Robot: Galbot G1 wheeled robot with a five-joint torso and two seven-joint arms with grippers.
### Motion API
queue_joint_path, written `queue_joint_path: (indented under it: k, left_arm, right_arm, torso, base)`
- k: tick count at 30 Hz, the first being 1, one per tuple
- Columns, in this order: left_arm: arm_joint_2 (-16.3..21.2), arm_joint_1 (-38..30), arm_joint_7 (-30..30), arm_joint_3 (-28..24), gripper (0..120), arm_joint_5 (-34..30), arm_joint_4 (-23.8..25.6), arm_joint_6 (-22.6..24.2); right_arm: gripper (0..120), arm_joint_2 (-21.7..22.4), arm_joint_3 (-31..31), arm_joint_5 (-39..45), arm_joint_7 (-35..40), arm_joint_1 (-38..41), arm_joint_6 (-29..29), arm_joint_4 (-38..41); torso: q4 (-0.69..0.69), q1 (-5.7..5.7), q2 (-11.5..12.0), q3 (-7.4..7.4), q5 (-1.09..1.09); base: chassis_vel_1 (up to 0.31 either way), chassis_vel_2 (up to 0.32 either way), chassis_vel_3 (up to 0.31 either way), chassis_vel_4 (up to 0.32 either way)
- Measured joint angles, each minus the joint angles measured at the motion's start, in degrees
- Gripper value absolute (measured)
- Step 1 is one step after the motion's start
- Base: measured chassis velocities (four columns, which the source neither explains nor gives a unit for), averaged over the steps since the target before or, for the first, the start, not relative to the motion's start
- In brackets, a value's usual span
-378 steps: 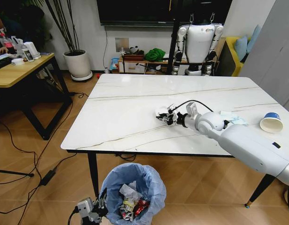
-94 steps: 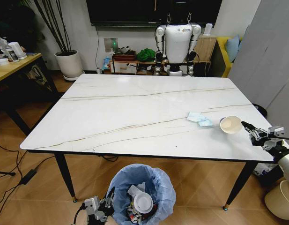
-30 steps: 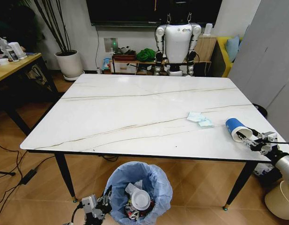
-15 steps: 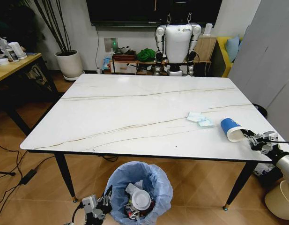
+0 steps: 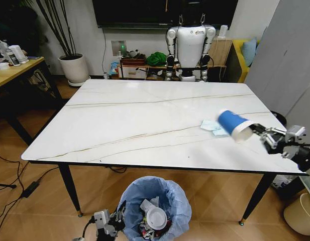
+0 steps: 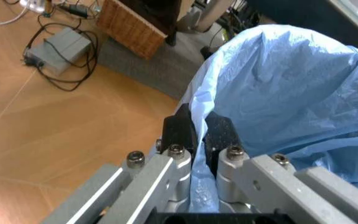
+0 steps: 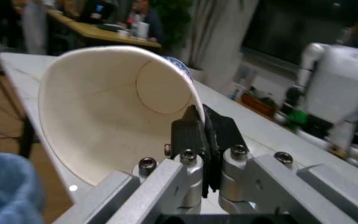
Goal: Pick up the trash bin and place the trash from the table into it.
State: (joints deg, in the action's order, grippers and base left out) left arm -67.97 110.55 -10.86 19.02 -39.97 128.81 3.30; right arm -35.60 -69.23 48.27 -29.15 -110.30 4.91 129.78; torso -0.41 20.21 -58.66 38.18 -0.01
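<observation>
While the left hand (image 6: 195,135) pinches the bag at the trash bin's (image 5: 156,200) rim, low in front of the surface (image 5: 144,120), the right hand (image 7: 199,122) clamps the paper cup's (image 5: 233,124) lip, lifted above the far right edge near the tissue (image 5: 213,127). Carrying looks underway; next it needs swinging over the bin before release.
</observation>
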Motion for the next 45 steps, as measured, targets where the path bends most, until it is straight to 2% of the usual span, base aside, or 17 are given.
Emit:
queue_joint_path:
  k: [6,7,13,27,30,31,35,36,39,40,44,45]
  left_arm:
    - [-0.15,-0.70,-0.04,-0.74,0,-0.02,0.00,0.14]
    - [-0.38,-0.76,-0.04,-1.47,0,0.20,-0.06,0.19]
    - [-0.96,-0.87,-0.03,-4.10,0,0.51,-1.13,0.29]
    - [-2.73,-2.60,-0.14,-7.69,0,1.33,-2.97,0.46]
    - [-2.87,-2.95,-0.27,-7.97,0,1.31,-3.04,0.60]
    - [-2.87,-2.95,-0.27,-7.97,0,1.31,-3.04,0.60]
    - [-2.89,-2.97,-0.33,-7.98,0,1.30,-3.03,0.66]
    - [-2.89,-2.97,-0.33,-7.98,0,1.30,-3.03,0.66]
    - [-2.82,-2.63,-0.35,-7.72,0,1.49,-2.96,0.67]
    - [-2.82,-2.63,-0.35,-7.72,0,1.49,-2.96,0.67]
    - [-2.69,-1.25,-0.26,-6.73,0,2.32,-2.44,0.51]
    - [-2.63,-0.56,-0.14,-6.12,0,2.60,-2.09,0.40]
  right_arm:
    - [0,0.20,5.65,-5.44,-0.02,-2.61,0.23,7.00]
    - [0,0.03,7.72,-8.50,-0.26,-3.71,0.23,8.21]
    - [0,-1.06,12.42,-18.17,-2.27,-8.27,3.14,7.01]
    - [1,-3.86,13.09,-23.74,-5.95,-12.86,5.62,4.90]
    - [14,-4.94,13.25,-25.23,-6.85,-13.72,6.18,4.31]
    - [14,-4.94,13.25,-25.23,-6.85,-13.72,6.18,4.31]
    - [33,-5.21,12.70,-25.78,-7.37,-14.26,6.47,3.74]
    - [33,-5.21,12.70,-25.78,-7.37,-14.26,6.47,3.74]
    - [47,-5.13,12.19,-25.03,-7.33,-13.82,6.61,3.39]
    - [47,-5.13,12.19,-25.03,-7.33,-13.82,6.61,3.39]
    - [65,-3.55,10.73,-17.40,-0.87,-8.36,4.95,3.74]
    - [72,-1.56,9.89,-13.68,4.62,-5.60,3.37,3.56]
  torso:
    - [0.00,0.00,0.00,0.00,0.03]
    - [-0.01,0.00,0.00,0.00,-0.01]
    - [-0.02,0.00,0.00,0.00,0.02]
    - [-0.01,0.00,0.00,0.00,0.03]
    - [-0.02,0.00,0.00,0.00,0.03]
    - [-0.02,0.00,0.00,0.00,0.03]
    - [-0.01,0.00,0.00,0.00,0.01]
    - [-0.01,0.00,0.00,0.00,0.01]
    - [-0.01,0.00,0.00,0.00,0.00]
    - [-0.01,0.00,0.00,0.00,0.00]
    - [-0.02,0.00,0.00,0.00,0.02]
    - [0.02,0.00,0.00,0.00,0.01]
  base:
    - [0.000,0.000,0.000,0.000]
    - [0.000,0.000,0.000,0.000]
    - [0.000,0.000,0.000,0.000]
    - [0.000,0.000,0.000,0.000]
    - [0.000,0.000,0.000,0.000]
    - [0.000,0.000,0.000,0.000]
    - [0.000,0.000,0.000,0.000]
    - [0.000,0.000,0.000,0.000]
    - [0.000,0.000,0.000,0.000]
    - [0.000,0.000,0.000,0.000]
    - [0.000,0.000,0.000,0.000]
    - [0.000,0.000,0.000,0.000]
